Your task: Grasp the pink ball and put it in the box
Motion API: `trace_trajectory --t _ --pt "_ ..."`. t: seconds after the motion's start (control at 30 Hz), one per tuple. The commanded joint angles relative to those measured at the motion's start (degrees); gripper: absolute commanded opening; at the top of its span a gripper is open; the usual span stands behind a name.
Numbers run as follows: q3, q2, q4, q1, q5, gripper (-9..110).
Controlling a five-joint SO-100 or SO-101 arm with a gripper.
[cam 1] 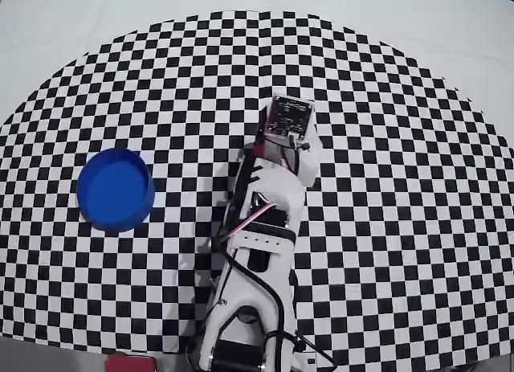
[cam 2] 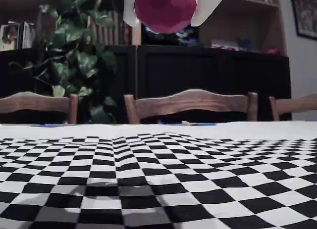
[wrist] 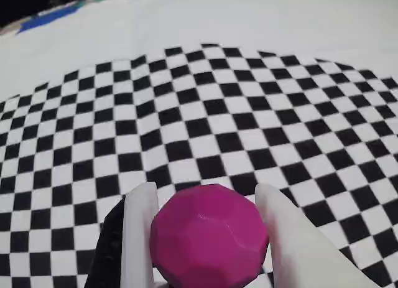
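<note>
Single arm above a checkered worktop (cam 1: 385,147), with the pink ball (wrist: 208,238) clamped between the two white fingers (wrist: 140,238) of the hand (wrist: 208,235); the wrist view shows a finger pressed against each side of the faceted sphere. In the fixed view the ball (cam 2: 165,9) hangs at the top of the frame, well clear of the checkered surface, with only a faint shadow beneath it on the cloth, so it is judged to be lifted and in transit. The box (cam 1: 115,189), a round blue shallow container, sits open and empty on the worktop, to the left of the arm in the overhead view. In that view the hand itself is hidden beneath the wrist camera board (cam 1: 287,119), which lies to the right of the box and slightly farther up the frame, well apart from it. The coming move therefore appears to turn on a sideways carry leftward and a little downward in the overhead view until the ball stands over the rim, followed by release.
</note>
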Motion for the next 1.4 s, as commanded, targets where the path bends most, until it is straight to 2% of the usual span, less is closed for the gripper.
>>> trace_trajectory --t 0.0,0.27,1.37 --pt "0.35 2.72 0.18 -1.49 0.26 0" --pt "3.08 7.29 1.32 -7.65 0.26 0" --pt "2.29 7.12 1.14 -37.27 0.26 0"
